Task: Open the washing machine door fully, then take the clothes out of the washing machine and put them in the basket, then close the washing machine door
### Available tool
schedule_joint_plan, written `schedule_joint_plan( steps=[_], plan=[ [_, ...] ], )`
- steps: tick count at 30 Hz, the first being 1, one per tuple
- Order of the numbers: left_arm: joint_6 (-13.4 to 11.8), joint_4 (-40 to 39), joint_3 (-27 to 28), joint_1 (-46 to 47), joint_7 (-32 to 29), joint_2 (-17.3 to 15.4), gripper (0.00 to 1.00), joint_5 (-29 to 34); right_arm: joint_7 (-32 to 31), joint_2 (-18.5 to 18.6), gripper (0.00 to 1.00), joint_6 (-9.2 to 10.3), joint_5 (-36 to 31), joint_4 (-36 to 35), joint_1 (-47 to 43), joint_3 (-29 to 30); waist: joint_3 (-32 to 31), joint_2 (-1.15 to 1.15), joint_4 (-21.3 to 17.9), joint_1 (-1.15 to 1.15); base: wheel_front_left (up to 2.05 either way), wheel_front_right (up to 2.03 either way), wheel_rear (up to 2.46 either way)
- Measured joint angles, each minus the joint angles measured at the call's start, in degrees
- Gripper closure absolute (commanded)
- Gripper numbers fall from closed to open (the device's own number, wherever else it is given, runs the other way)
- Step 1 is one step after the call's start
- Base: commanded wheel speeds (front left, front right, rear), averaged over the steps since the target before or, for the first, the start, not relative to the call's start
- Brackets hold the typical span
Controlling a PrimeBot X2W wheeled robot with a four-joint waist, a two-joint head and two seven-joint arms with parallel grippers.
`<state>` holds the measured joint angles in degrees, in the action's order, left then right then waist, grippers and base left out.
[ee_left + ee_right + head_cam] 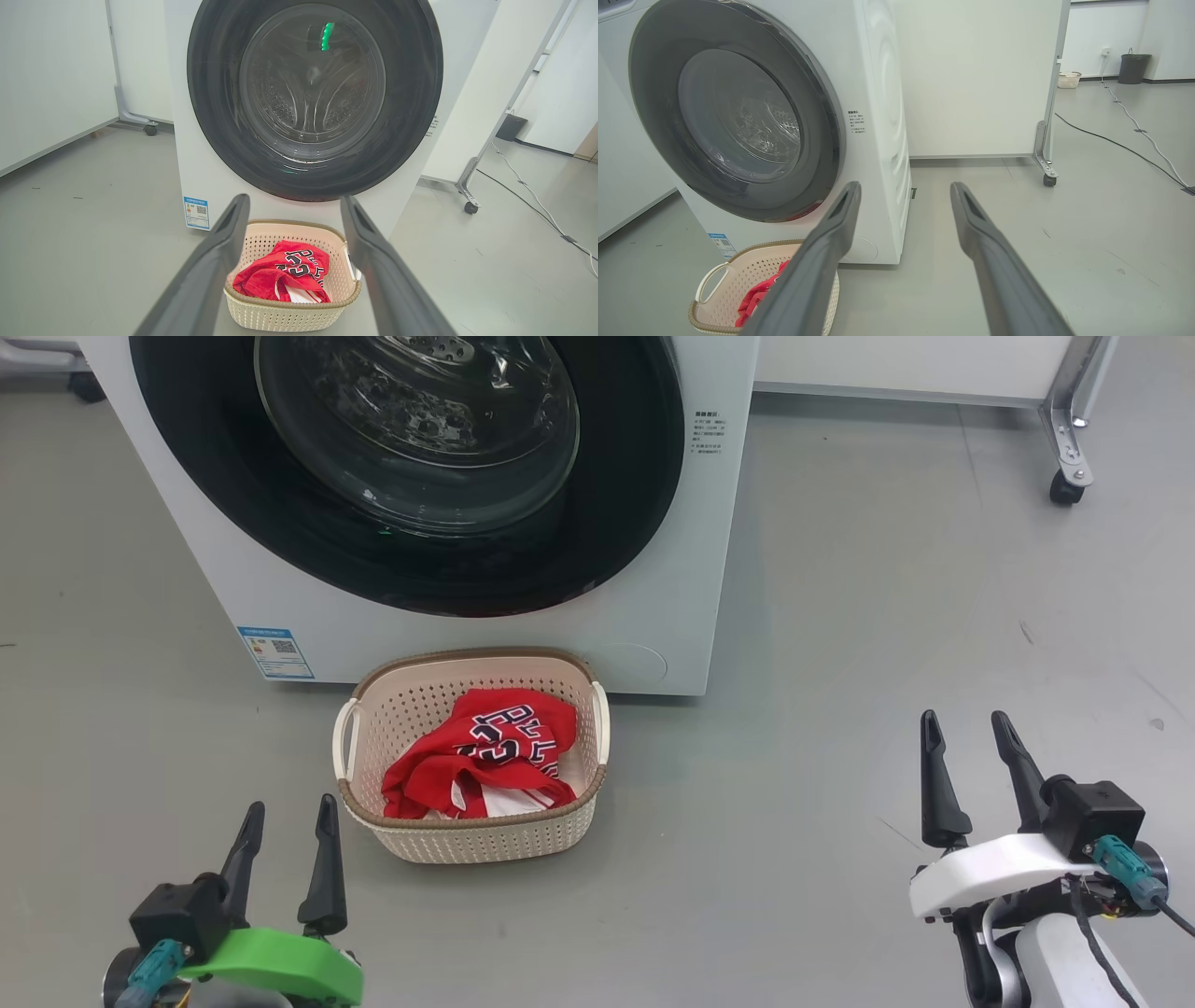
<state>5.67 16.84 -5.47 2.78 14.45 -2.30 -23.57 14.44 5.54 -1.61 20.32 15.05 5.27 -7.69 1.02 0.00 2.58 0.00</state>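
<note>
Left gripper (pixel 290 805): both dark fingers spread wide, nothing between them, nothing touched; it hangs over bare floor (pixel 794 756). Right gripper (pixel 963 719): the same, fingers wide apart and empty.

The basket (pixel 471 845): on the floor just ahead of the left fingers and a little to their right; in the left wrist view it sits framed between the two fingers, beyond their tips. It is well apart from the right fingers, off to their left; the right wrist view catches one handle and corner beside that gripper's left-hand finger.

The clothes (pixel 495 747): a red heap with the lettered jersey on top, lying inside the basket; nothing hangs over the rim.

The washing machine (pixel 653 616): directly beyond the basket, which stands near its foot. The washing machine door (pixel 411 457): ahead of and above the left fingertips; in the right wrist view it lies flush against the white front, so shut as far as I can judge; latch not visible. Through the glass I see bare perforated drum (pixel 310 102) and no fabric; a faint red glint on the lower rim is probably a reflection of the clothes, cannot be sure.

Judgement: unloading and closing both look done; nothing obvious is left, except perhaps confirming the door has caught.
</note>
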Motion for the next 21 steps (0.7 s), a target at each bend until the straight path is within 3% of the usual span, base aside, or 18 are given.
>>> schedule_joint_plan(
  steps=[21],
  plan=[
    [0.5, -0.3, -0.5, -0.8, 0.0, 0.0, 0.00, -2.2, 0.0, -0.1, 0.00, 0.00, -0.7, -0.9, -1.1, 0.0, 0.2, 0.00, 0.1, 0.00, 0.00, 0.00, 0.00]
  ],
)
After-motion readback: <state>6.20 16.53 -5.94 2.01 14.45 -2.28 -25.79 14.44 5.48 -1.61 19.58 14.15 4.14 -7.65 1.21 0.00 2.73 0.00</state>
